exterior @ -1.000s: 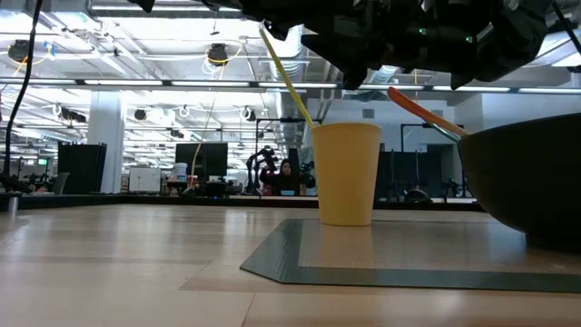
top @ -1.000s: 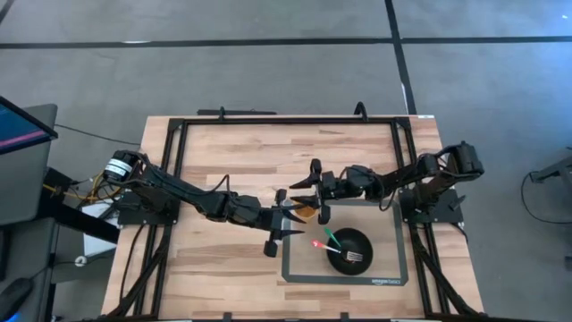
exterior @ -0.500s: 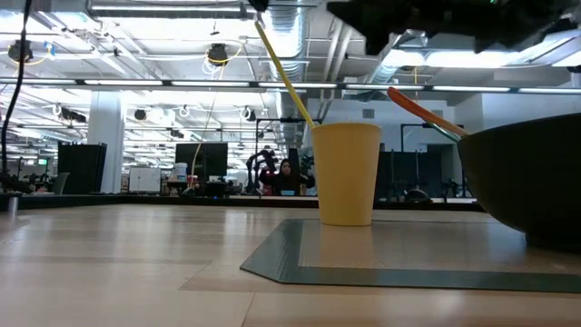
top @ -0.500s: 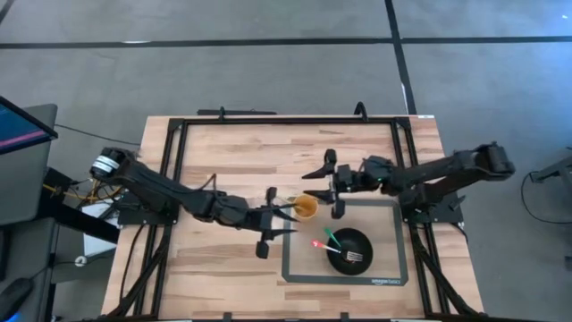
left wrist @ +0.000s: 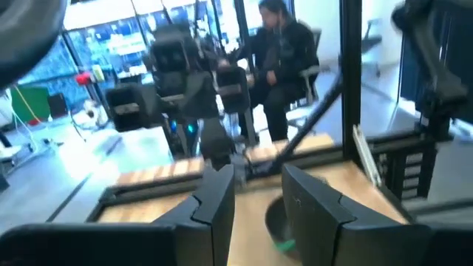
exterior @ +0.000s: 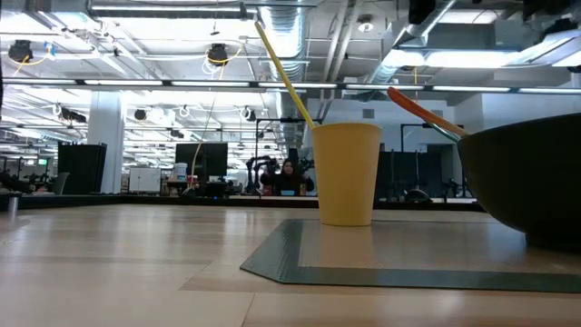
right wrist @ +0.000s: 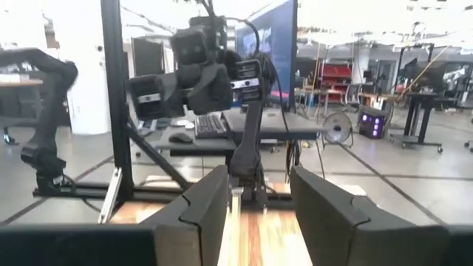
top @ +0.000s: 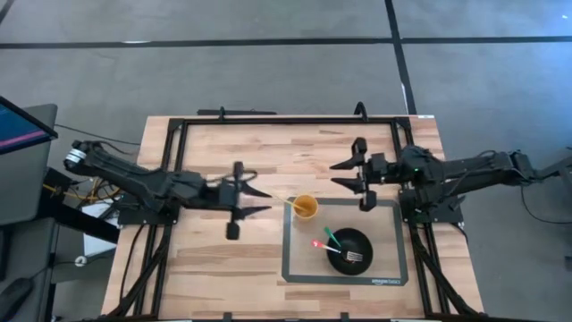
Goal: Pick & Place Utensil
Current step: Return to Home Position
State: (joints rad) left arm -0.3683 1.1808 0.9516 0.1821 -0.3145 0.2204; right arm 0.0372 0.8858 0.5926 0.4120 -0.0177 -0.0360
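A yellow cup (top: 306,207) stands on the far left corner of a grey mat (top: 298,268), also seen in the low view (exterior: 346,173). A thin yellow utensil (exterior: 283,71) stands in it and leans on the rim toward the table's left (top: 288,201). A black bowl (top: 349,250) on the mat holds an orange-handled fork (top: 355,258) and a green-handled utensil (top: 332,240). My left gripper (top: 261,200) is open, left of the cup and apart from it. My right gripper (top: 340,175) is open, beyond the cup toward the far right.
A black frame (top: 286,121) runs round the wooden table (top: 214,268). Bare wood lies left of the mat and along the near edge. In the left wrist view a person sits in the room beyond the table (left wrist: 284,52).
Both arms have drawn back from the cup and risen out of the low view. The left gripper went toward the table's left edge, the right gripper toward the right and far edges. The cup and the yellow utensil in it have stayed put.
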